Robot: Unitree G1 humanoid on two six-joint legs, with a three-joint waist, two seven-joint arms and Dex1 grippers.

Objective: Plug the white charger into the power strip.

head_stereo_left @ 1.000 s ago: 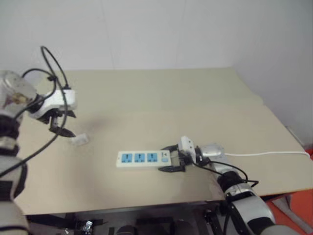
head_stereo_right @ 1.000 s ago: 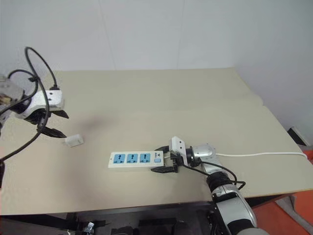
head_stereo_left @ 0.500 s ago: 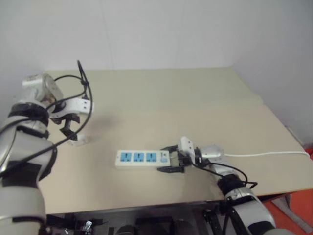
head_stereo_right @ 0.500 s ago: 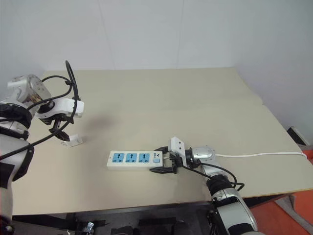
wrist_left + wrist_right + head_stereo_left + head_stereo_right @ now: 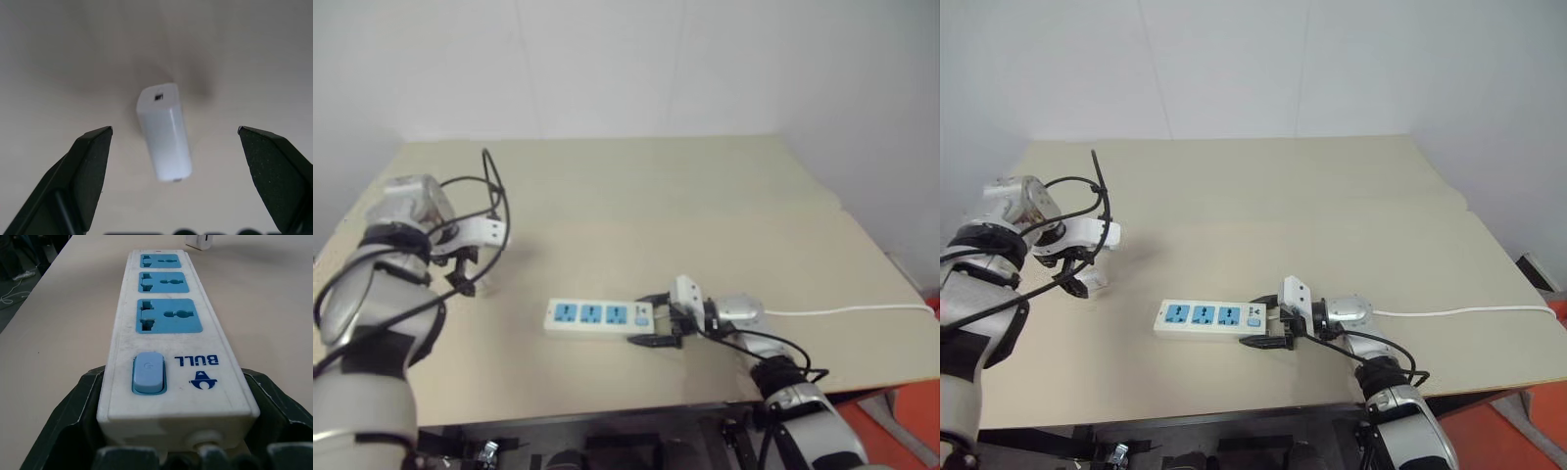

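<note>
A wide, flat beige tabletop [image 5: 636, 196] carries all items. The long white rectangular power strip [image 5: 600, 317], with three blue-faced sockets in a row and a pale blue switch at one end, lies flat near the table's front edge; its thin white cable [image 5: 847, 310] runs off toward the right edge. The right gripper [image 5: 653, 318] clamps the switch end of the strip, one black finger pressed to each long side. The small white boxy charger [image 5: 164, 131] lies on its side on the tabletop, well to the left of the strip. The left gripper [image 5: 173, 147] hangs above it pointing steeply downward, fingers [image 5: 90, 161] spread wide on either side, apart from the charger.
</note>
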